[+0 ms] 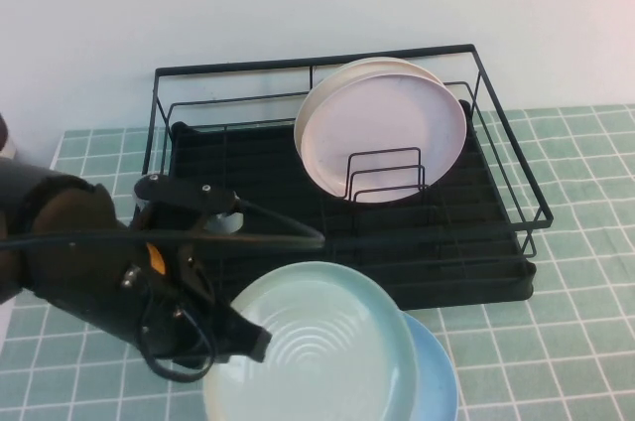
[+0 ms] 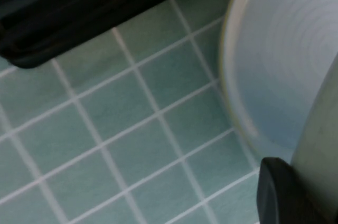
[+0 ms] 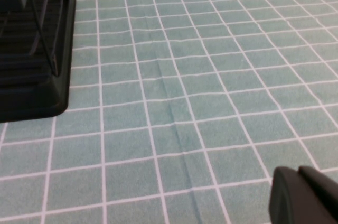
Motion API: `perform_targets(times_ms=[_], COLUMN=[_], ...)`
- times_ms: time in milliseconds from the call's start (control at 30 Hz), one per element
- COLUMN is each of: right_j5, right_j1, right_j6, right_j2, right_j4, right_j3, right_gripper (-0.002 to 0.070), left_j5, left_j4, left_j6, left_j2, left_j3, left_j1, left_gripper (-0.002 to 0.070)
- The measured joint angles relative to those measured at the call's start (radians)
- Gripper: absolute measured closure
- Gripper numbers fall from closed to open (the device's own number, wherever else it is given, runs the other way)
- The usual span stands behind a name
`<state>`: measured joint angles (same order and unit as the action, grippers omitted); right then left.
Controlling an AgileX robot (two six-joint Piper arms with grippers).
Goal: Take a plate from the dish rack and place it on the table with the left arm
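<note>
The pale mint-green plate (image 1: 317, 347) is out in front of the dish rack (image 1: 476, 242), roughly level and partly over a sky-blue plate (image 1: 437, 376). I cannot tell if the two touch. My left gripper (image 1: 248, 340) is at the mint plate's left rim, shut on it. In the left wrist view the plate (image 2: 285, 49) fills the right side, with one dark fingertip (image 2: 280, 192) against its near rim, above the tiled table (image 2: 132, 129). My right gripper (image 3: 303, 195) shows only in the right wrist view, low over bare tiles, its fingers together and empty.
Two pale pink plates (image 1: 382, 128) stand upright in the rack's wire dividers. The rack's corner shows in the right wrist view (image 3: 37, 76). The tiled table (image 1: 575, 342) extends to the right of the plates. A white wall stands behind the rack.
</note>
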<state>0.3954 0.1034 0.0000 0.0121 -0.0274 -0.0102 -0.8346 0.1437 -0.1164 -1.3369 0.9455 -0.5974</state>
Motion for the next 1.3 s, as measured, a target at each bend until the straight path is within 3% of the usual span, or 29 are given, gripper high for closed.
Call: perform_targets(times_ms=[367,600,667,867,1000,1167,1300], right_j5=[0.0,0.0,0.0,0.0,0.0,0.0,0.0], right_j1=[0.0,0.0,0.0,0.0,0.0,0.0,0.0], right_j6=[0.0,0.0,0.0,0.0,0.0,0.0,0.0], right_j2=[0.0,0.0,0.0,0.0,0.0,0.0,0.0], right_j4=[0.0,0.0,0.0,0.0,0.0,0.0,0.0], right_j3=[0.0,0.0,0.0,0.0,0.0,0.0,0.0], right_gripper=[0.0678,0.0678,0.0678,0.0678,0.0678,0.0678,0.0678], left_j5=[0.078,0.109,0.111,0.102,0.087,-0.018,-0.103], left_j4=[0.276,0.348,0.348,0.309,0.184,0.029,-0.007], left_j6=[0.056,0.13,0.142,0.156,0.116,0.071,0.071], left_j2=[-0.182,-0.262,-0.264,-0.219,-0.108,0.07,0.248], left_j3=[0.0,0.0,0.0,0.004,0.004,0.02,0.016], left_j1=[0.081,0.094,0.094,0.094,0.094,0.094,0.094], left_gripper=[0.0643,0.0626,0.0582,0.0329,0.0256,0.0284,0.0446])
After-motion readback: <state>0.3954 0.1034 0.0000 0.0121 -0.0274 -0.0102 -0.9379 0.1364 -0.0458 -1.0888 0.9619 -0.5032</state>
